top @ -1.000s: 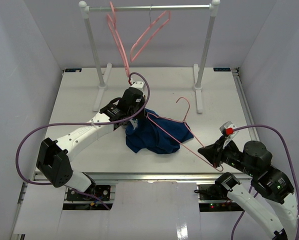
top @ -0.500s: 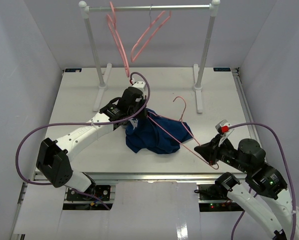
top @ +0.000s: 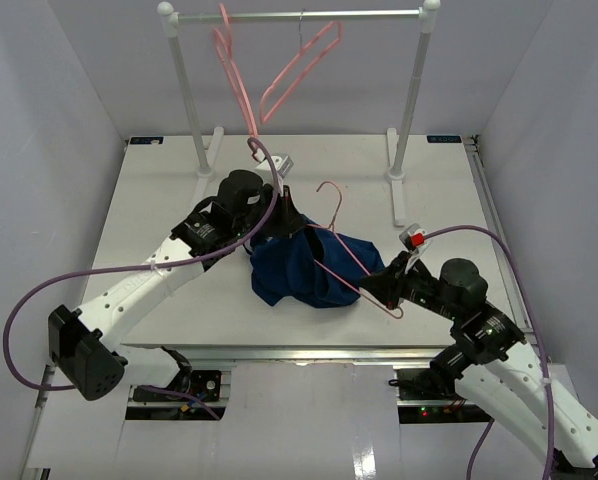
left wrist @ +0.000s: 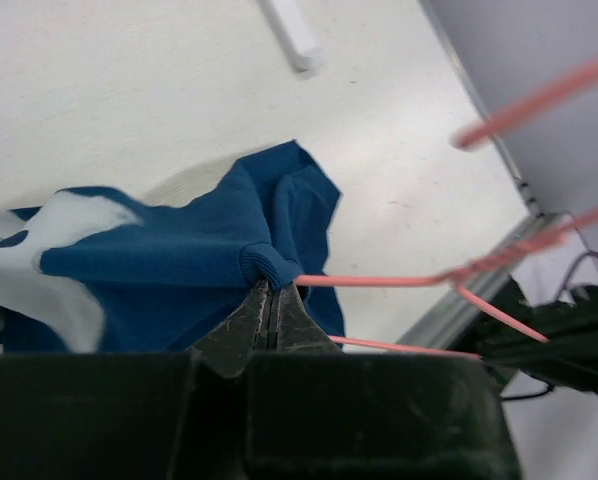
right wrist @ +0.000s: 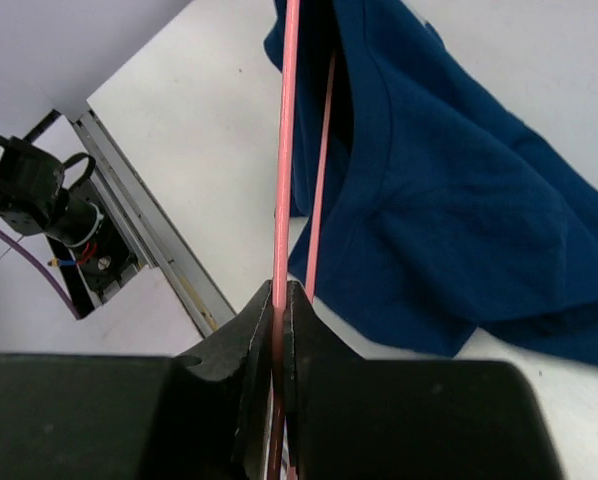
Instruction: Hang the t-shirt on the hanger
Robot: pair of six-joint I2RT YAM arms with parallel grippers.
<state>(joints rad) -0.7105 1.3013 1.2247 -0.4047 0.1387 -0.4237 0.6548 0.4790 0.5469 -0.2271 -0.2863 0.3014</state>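
Right now: white table [top: 159, 200] carries a rack [top: 299, 15] at the back. Navy t-shirt [top: 299, 275] sits bunched mid-table, one edge pulled up. Pink hanger [right wrist: 285, 150] lies across it. Left tool [left wrist: 270, 300] pinches the shirt's ribbed edge. Right tool [right wrist: 279, 300] is clamped on the hanger wire.

The navy t-shirt [top: 304, 275] lies crumpled in the middle of the desk [top: 159, 200]. The left gripper [top: 287, 222] is closed on its upper edge. A pink hanger [top: 351, 272] crosses the cloth, hook toward the rack [top: 359, 15]. The right gripper [top: 371, 290] pinches the hanger near its lower corner. Two other hangers [top: 289, 80] hang on the rack.
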